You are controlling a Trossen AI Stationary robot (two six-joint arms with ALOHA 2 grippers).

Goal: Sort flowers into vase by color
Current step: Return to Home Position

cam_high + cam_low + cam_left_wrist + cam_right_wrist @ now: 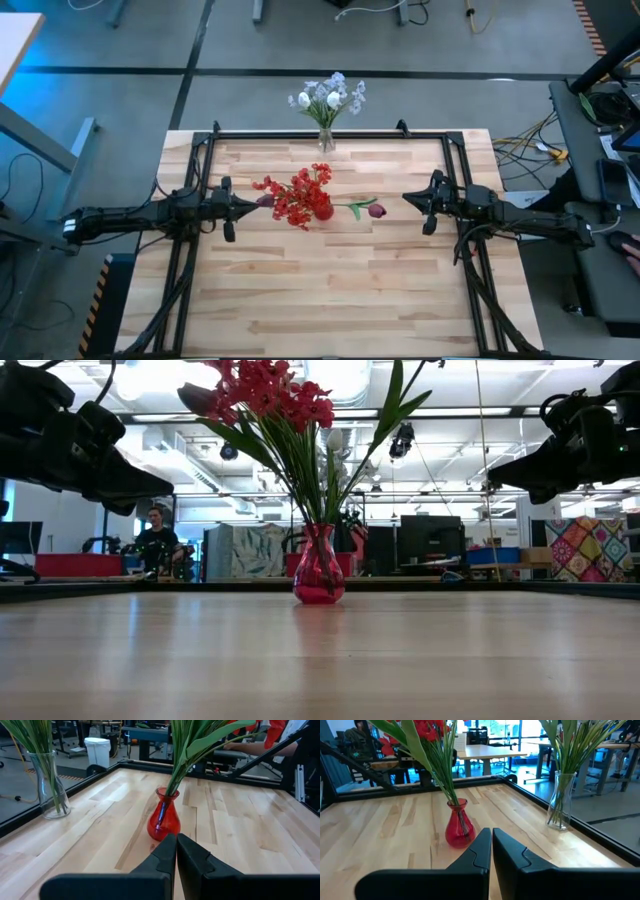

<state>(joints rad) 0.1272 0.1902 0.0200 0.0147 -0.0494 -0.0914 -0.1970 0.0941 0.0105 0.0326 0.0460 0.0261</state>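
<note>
While two claws (176, 838) (491, 831) hang closed, red vase (163, 821), clear vase (50, 787)

a pale wooden plank tabletop (300, 290) is seen, edged along the far side by a black metal frame (270, 133). two things are carried on it. a small round-bellied red glass vase (319, 570) is stood upright near the middle, filled with green stems and red flowers (270, 395). a tall clear glass vase (559, 800) is stood upright at the middle of the far edge, just inside the frame, well apart from the red one, filled with white and pale-blue flowers (328, 95).
</note>
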